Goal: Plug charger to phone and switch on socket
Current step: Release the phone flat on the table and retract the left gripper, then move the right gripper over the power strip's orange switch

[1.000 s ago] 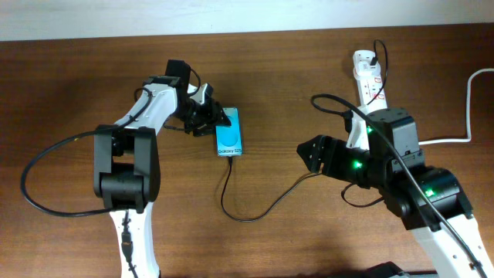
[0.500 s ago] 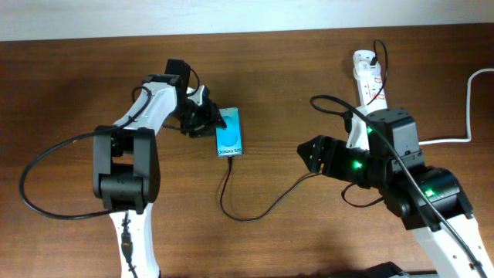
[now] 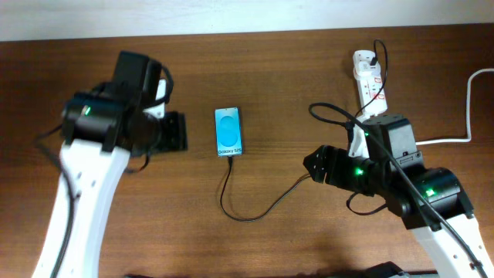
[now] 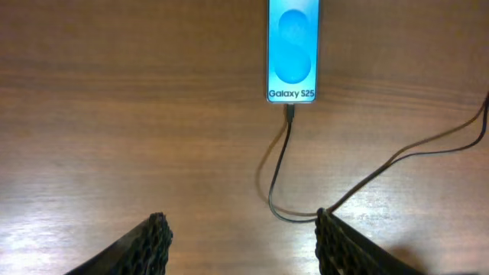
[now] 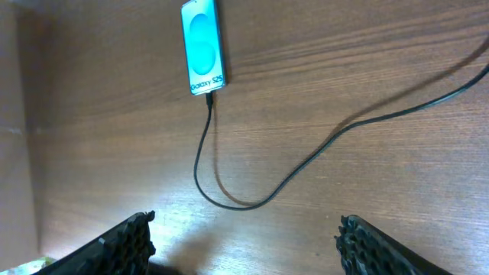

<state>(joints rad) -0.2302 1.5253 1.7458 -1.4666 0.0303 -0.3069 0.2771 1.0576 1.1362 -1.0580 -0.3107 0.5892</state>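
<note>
charger [image 3: 222,199], phone [image 3: 229,132], socket [image 3: 368,77]: one each

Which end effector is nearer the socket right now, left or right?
Right. In the overhead view the right end effector hangs below and left of the socket; the left end effector is far off, beyond the phone.

The charger [image 5: 195,164], plugged into the phone [image 5: 202,47], loops below it; right claw [image 5: 244,225] gapes wide.
</note>
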